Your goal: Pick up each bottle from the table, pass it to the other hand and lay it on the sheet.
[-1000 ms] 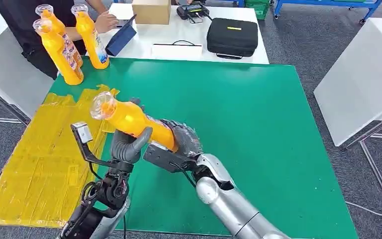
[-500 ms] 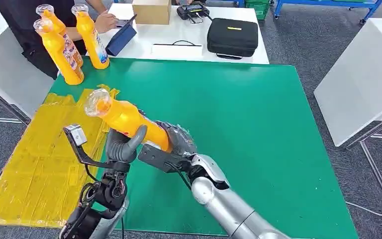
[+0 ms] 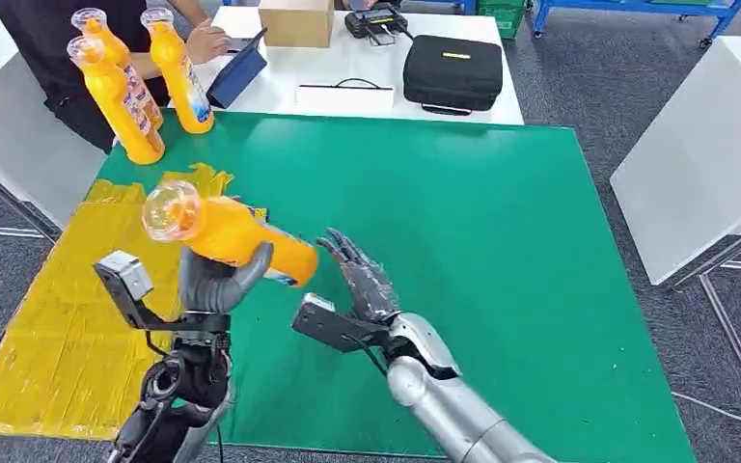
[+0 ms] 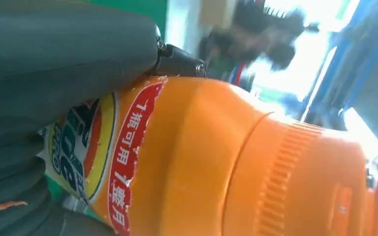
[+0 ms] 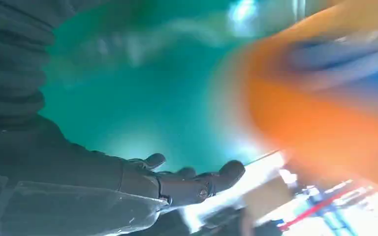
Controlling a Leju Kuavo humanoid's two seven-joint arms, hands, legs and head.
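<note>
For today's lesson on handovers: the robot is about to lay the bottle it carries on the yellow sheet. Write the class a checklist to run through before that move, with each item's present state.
1. Left hand grips the orange bottle around its body: ok.
2. Right hand is off the bottle, fingers spread: ok.
3. Bottle is over the yellow sheet: not ok; it hangs at the sheet's edge, partly above the green mat.
4. Bare sheet is free for it near the left hand: ok.
5. The three standing bottles at the far corner are apart from the carried one: ok.
6. Grip firmness: cannot tell; the left wrist view shows the thumb and a long finger on the bottle, not how hard they press.
</note>
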